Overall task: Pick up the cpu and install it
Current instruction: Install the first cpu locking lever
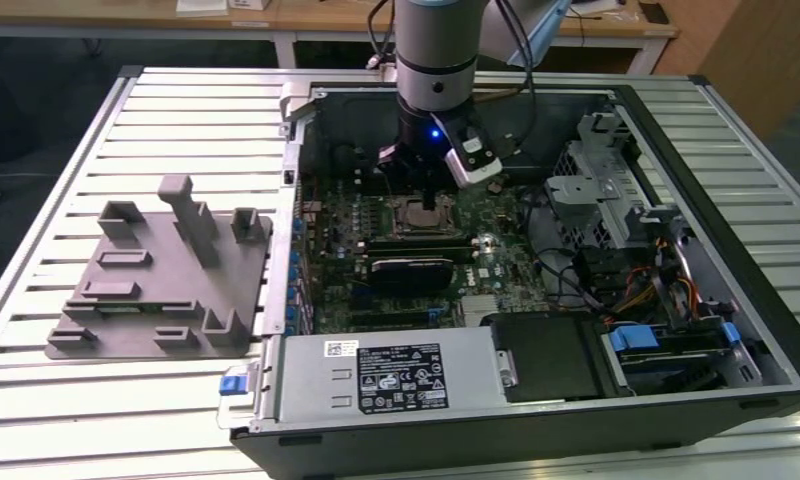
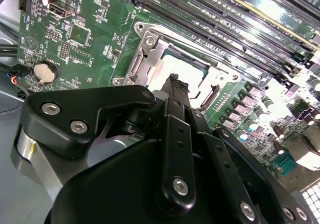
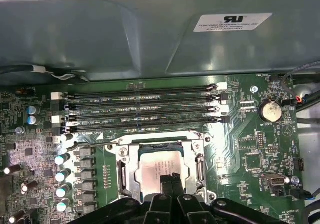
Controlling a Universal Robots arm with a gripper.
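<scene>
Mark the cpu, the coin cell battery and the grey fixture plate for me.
cpu (image 3: pixel 159 170), first wrist view: on its silvery top plate.
coin cell battery (image 3: pixel 270 110), first wrist view: on its round face.
grey fixture plate (image 1: pixel 160 300), exterior view: on its flat base.

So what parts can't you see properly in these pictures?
- The cpu: its near edge is hidden behind the gripper in both wrist views, so whether it is fully seated cannot be told.
- The socket: in the exterior view the arm covers much of it.
- The small print on the motherboard is too small to make out.
</scene>
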